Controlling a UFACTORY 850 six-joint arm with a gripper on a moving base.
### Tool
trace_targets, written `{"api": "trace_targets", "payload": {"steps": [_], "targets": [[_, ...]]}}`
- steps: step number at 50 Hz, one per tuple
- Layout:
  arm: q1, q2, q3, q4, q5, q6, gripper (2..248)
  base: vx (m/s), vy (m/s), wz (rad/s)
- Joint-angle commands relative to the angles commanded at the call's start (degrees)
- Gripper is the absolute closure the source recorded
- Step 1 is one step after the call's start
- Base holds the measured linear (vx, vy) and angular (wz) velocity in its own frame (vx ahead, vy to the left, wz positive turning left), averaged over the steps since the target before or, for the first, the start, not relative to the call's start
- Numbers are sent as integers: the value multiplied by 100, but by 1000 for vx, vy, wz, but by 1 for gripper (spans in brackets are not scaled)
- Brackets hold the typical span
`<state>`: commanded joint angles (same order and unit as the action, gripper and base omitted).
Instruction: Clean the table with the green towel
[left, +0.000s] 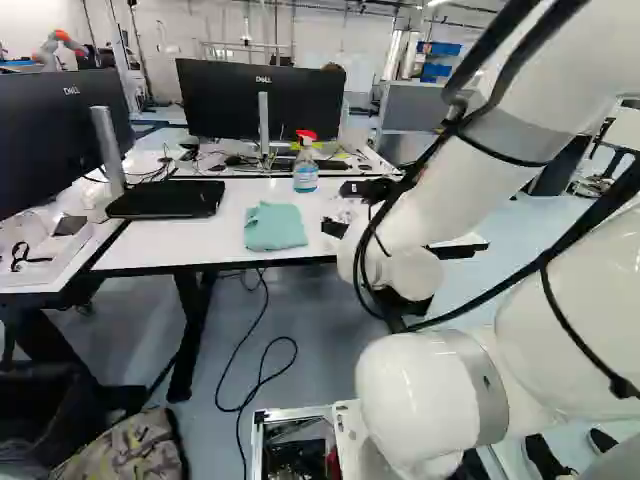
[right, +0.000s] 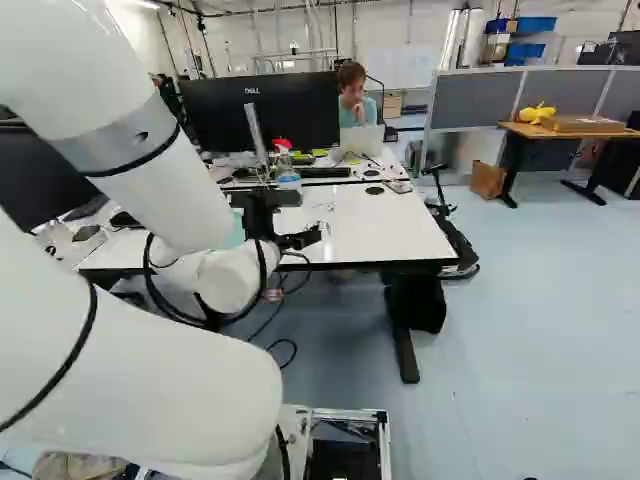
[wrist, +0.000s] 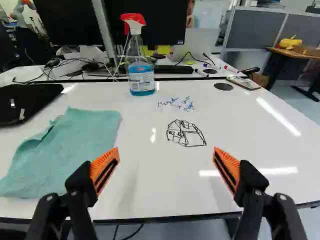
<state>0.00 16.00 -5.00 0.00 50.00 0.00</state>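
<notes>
The tool (right: 308, 216) stands above the near part of the white counter (wrist: 255, 145), its two fingers wide apart, with nothing between the orange pads (wrist: 106, 167) and nothing held. Just to its left, on the near left part of the counter, lies the green towel (wrist: 75, 145), beside the left finger and clear of both pads in the left base view. The towel is a pale blue-green, spread almost flat in an uneven four-sided shape, with soft wrinkles and a crumpled fold along its left edge. Ahead of the tool, right of the towel, a black line drawing (wrist: 186, 134) marks the surface, and blue handwriting (wrist: 176, 103) sits just past it. Left of the towel's far part rests a flat black object (wrist: 30, 102). Farther ahead, near the far edge, a spray bottle (wrist: 141, 75) with a red and white head and blue liquid stands upright; to its right lie a round black disc (wrist: 223, 86) and a phone (wrist: 243, 83). Beyond the bottle are a black keyboard (wrist: 175, 69) and a large monitor (left: 220, 100).
</notes>
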Motion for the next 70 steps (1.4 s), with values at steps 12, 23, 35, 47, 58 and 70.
{"api": "trace_targets", "payload": {"steps": [12, 23, 35, 47, 58, 70], "targets": [[0, 0, 0, 0, 0, 0, 3, 0, 0, 0], [7, 114, -2, 0, 0, 0, 3, 0, 0, 0], [139, 3, -267, 0, 0, 0, 3, 0, 0, 0], [368, -63, -498, 0, 0, 0, 3, 0, 0, 0], [606, -83, -672, 0, 0, 0, 3, 0, 0, 0], [863, -244, -839, 0, 0, 0, 3, 0, 0, 0]]}}
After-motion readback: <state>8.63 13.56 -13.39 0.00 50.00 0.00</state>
